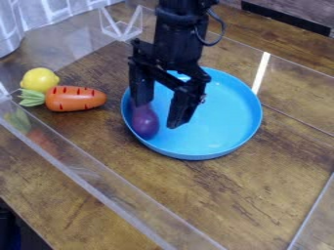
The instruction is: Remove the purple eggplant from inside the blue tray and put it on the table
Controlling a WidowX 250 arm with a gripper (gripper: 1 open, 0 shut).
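From where I stand, one black robot arm reaches in from the far side, its wrist angled downward. The dark, blocky two-fingered gripper (162, 109) hangs beneath it with its jaws spread wide, one finger to the left, the other to the right.
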